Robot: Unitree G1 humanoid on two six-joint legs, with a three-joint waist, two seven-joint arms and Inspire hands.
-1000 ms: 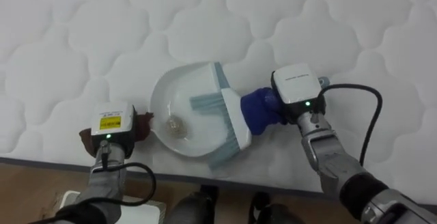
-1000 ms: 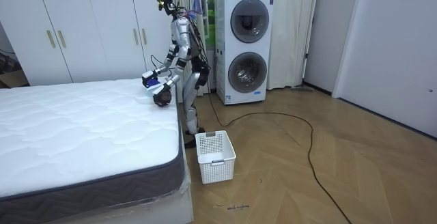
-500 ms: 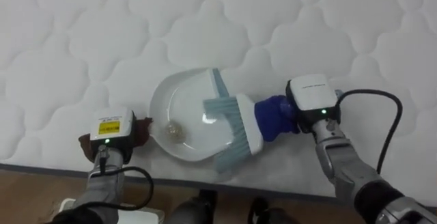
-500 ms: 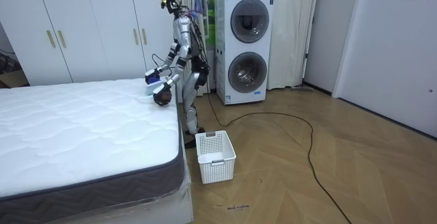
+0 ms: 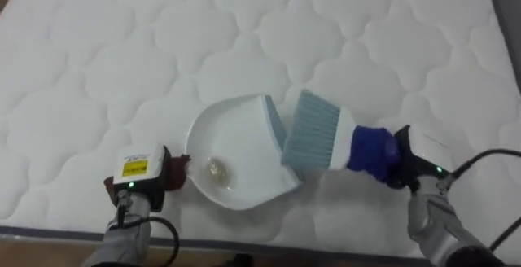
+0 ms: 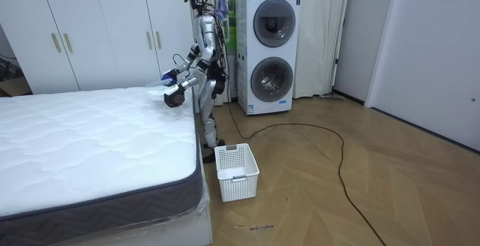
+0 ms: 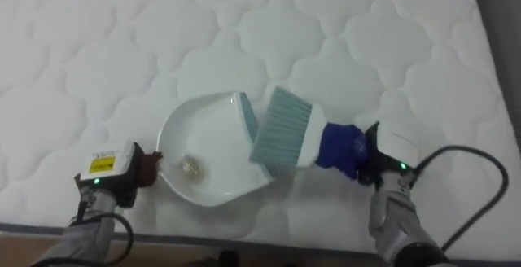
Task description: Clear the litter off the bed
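A white dustpan (image 5: 244, 141) lies on the white quilted mattress (image 5: 122, 47) near its front edge, with a small crumpled scrap (image 5: 216, 168) inside it. My left hand (image 5: 137, 177) is shut on the pan's dark handle (image 5: 177, 168) at the pan's left. To the right, my right hand (image 5: 417, 159) is shut on the blue handle (image 5: 370, 151) of a brush. Its pale blue bristles (image 5: 313, 124) stand just outside the pan's right rim and point left, towards the pan. In the room view I stand at the bed's far corner with both hands (image 6: 174, 94) over it.
The mattress's front edge (image 5: 269, 247) runs just below my hands and its right edge (image 5: 503, 23) is at the upper right. A white laundry basket (image 6: 236, 171) stands on the wooden floor beside the bed. Stacked washing machines (image 6: 268, 51) and white wardrobes (image 6: 97, 28) are behind me.
The brush has come out of the pan and swung to the right, bristles still pointing left, towards the pan. My right hand moved right and down. The eye view shifted and I stand straighter.
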